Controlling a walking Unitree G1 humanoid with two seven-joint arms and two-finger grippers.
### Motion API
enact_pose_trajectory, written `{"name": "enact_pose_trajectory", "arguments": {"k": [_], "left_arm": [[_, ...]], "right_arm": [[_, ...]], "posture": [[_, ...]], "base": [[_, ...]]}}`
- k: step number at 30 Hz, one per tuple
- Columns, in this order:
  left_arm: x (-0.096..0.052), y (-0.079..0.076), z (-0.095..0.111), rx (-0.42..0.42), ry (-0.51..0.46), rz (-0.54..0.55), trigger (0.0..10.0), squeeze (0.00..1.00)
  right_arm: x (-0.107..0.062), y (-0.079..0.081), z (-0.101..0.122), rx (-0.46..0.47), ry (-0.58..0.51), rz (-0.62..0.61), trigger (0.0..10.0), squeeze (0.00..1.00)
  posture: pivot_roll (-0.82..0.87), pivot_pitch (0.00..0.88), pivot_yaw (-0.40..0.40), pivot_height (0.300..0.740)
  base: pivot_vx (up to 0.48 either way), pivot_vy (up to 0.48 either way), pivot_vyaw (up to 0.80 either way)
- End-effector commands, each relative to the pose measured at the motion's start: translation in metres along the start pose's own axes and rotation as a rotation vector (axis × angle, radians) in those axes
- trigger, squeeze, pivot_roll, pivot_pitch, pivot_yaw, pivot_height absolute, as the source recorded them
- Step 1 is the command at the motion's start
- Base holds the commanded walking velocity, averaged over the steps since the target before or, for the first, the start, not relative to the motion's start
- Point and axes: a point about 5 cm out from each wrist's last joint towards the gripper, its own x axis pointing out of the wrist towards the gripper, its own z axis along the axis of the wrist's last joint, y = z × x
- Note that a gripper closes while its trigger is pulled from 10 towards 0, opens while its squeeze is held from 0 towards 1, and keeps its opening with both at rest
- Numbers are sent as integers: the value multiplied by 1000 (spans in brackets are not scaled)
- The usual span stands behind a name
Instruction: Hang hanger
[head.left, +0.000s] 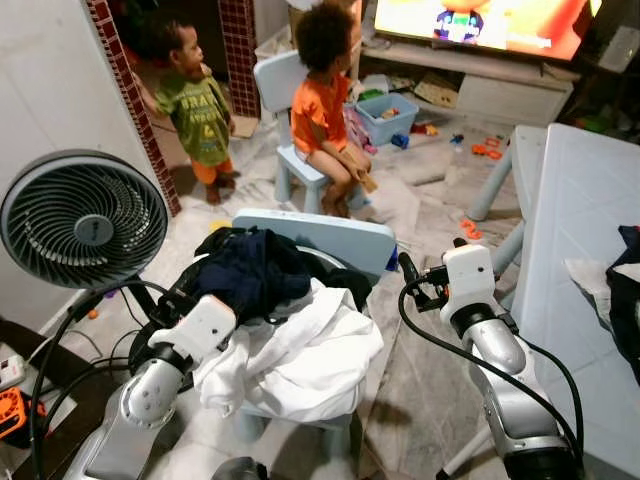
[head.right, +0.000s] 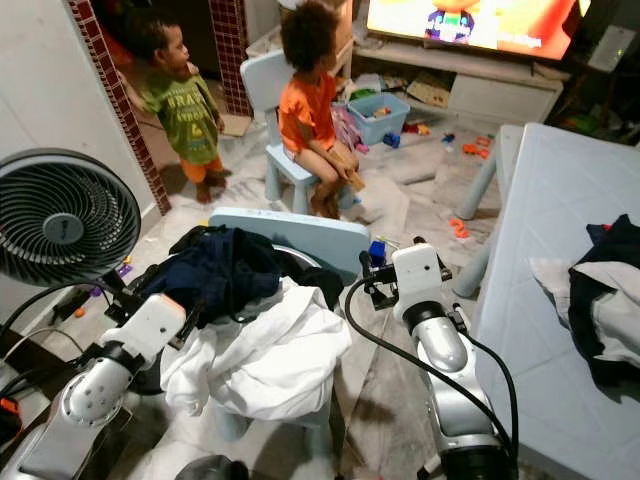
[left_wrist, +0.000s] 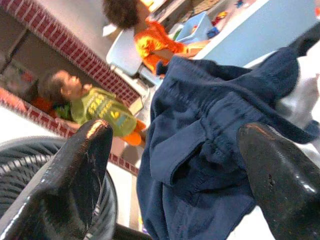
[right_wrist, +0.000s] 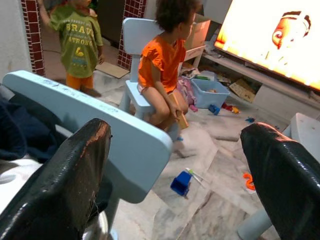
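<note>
Nearest the camera, the left gripper (left_wrist: 175, 165) reaches into a heap of laundry on a pale blue chair (head.left: 330, 240); its two black fingers (left_wrist: 75, 175) are spread wide with nothing between them, pointing at a dark navy garment (head.left: 250, 270) that lies on top of a crumpled white cloth (head.left: 300, 360). The right gripper (right_wrist: 175, 170) hovers just beside the chair's backrest, its fingers also wide apart and empty. No hanger can be made out among the clothes.

To the robot's left stands a round dark fan (head.left: 82, 220), with black cables running beside it. To the right is a white table (head.left: 570, 260) with dark and white clothes (head.right: 605, 290) piled at its far edge.

Farther off, the floor is strewn with small toys, among them a blue block (right_wrist: 180, 182). A child in an orange shirt (head.left: 322, 110) sits on a small pale chair (head.left: 280, 85), and another child in a green shirt (head.left: 195, 110) stands near a red brick pillar (head.left: 125, 80). Beyond them a blue bin (head.left: 387, 118) sits on the floor, before a lit television (head.left: 480, 22).
</note>
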Motion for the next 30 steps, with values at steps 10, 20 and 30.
{"name": "enact_pose_trajectory", "arguments": {"k": [10,20,30], "left_arm": [[-24,-17,-28,66,155,-215,10000,0],[-8,-26,-40,112,149,-357,10000,0],[19,-17,-38,165,90,-341,10000,0]], "right_arm": [[3,3,0,16,-6,-15,10000,0],[3,4,0,23,-3,6,10000,0],[-45,26,-27,48,188,456,10000,0]], "posture": [[43,0,13,740],[19,0,7,740],[-18,0,0,740]], "base": [[0,0,0],[0,0,0],[0,0,0]]}}
